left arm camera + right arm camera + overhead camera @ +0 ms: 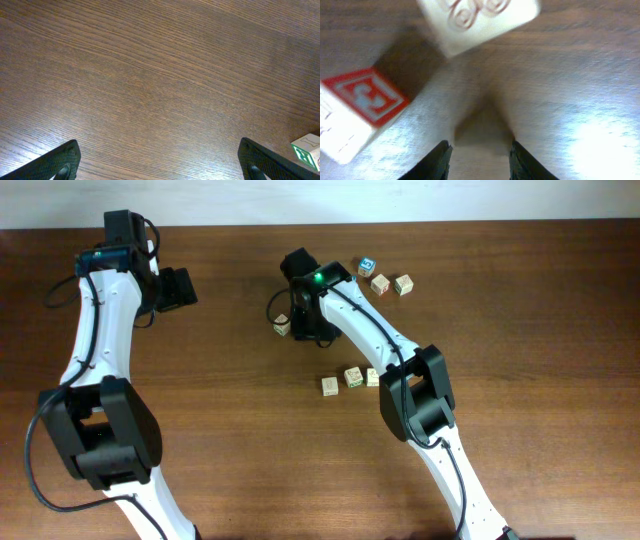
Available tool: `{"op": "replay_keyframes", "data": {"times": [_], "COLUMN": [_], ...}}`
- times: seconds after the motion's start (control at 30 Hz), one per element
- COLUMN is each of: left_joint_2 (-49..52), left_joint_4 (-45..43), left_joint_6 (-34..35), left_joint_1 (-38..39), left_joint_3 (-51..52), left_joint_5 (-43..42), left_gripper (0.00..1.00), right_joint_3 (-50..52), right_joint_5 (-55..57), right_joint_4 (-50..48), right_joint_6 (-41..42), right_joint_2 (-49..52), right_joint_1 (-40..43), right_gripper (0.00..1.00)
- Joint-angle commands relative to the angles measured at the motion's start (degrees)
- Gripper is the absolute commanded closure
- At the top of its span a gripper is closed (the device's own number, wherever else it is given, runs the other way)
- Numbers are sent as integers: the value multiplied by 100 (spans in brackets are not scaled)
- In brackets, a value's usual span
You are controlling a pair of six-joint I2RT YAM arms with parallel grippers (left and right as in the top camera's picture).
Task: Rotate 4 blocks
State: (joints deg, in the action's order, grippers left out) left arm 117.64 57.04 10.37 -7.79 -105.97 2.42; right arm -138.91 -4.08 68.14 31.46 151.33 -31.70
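Observation:
Three light-wood blocks sit in a row at mid-table: one (329, 386), a second (353, 376), and a third (373, 377) partly under the right arm. Another block (282, 327) lies just left of my right gripper (303, 320). In the right wrist view the picture is blurred. A block with a red-framed face (365, 107) lies at the left and a block with red curly print (480, 15) at the top, both ahead of the fingertips. My right gripper (479, 150) is partly open over bare wood. My left gripper (160, 162) is wide open over bare table.
Three more cubes stand at the back right: a blue-faced one (367, 266) and two beige ones (380, 283) (403, 284). A green-printed cube (307, 150) shows at the right edge of the left wrist view. The left arm (100, 330) stands far left.

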Motion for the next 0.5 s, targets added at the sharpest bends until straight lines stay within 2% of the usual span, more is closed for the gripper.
{"op": "replay_keyframes", "data": {"times": [0.0,0.07,0.17,0.3,0.37,0.47], "left_joint_2": [-15,-15,-15,-15,-15,-15], "left_joint_4": [0,-15,-22,-57,-59,-63], "left_joint_6": [74,72,74,74,74,74], "left_joint_1": [2,0,2,17,17,17], "left_joint_3": [-98,-98,-98,-98,-98,-98], "left_joint_5": [39,39,37,-4,-2,-2], "left_gripper": [1,1,1,1,1,1], "right_joint_3": [96,83,87,313,341,323], "right_joint_5": [-396,391,857,476,-24,-177], "right_joint_4": [131,-70,-623,-1705,-1843,-1902], "right_joint_6": [-284,-612,-1523,-2068,-2378,-2376], "right_joint_2": [31,31,57,90,90,85], "right_joint_1": [-131,52,385,634,605,520], "right_gripper": [57,49,47,48,48,48]}}
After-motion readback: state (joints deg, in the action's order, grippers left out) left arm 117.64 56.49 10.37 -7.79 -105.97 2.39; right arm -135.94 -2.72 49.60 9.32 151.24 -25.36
